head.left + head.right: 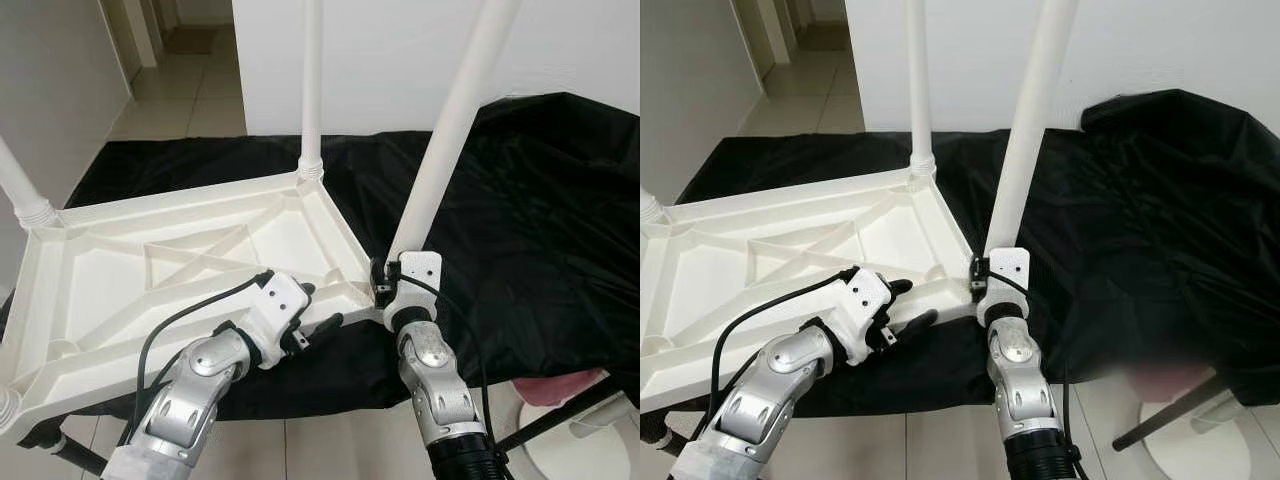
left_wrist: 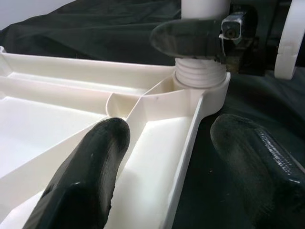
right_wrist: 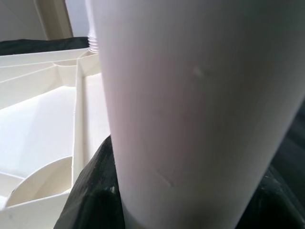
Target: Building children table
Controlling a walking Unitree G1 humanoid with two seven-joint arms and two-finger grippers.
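Note:
A white plastic children's table (image 1: 120,270) lies upside down on a black cloth (image 1: 530,220). One leg (image 1: 311,80) stands upright at its far corner and another (image 1: 20,190) at the left corner. A third leg (image 1: 450,120) leans slightly over the near right corner, its threaded end (image 2: 200,71) sitting in the corner socket. My right gripper (image 1: 388,278) is shut on this leg just above the socket, and the black fingers (image 3: 90,200) hug it. My left gripper (image 1: 318,318) is open and straddles the table's rim (image 2: 190,124) just short of that corner.
The cloth-covered surface ends just in front of me, with tiled floor (image 1: 330,445) below. A pink object (image 1: 560,385) and a white round item (image 1: 585,445) sit low at the right by a black stand leg (image 1: 560,415). A white wall (image 1: 400,50) is behind; a hallway (image 1: 190,60) opens at far left.

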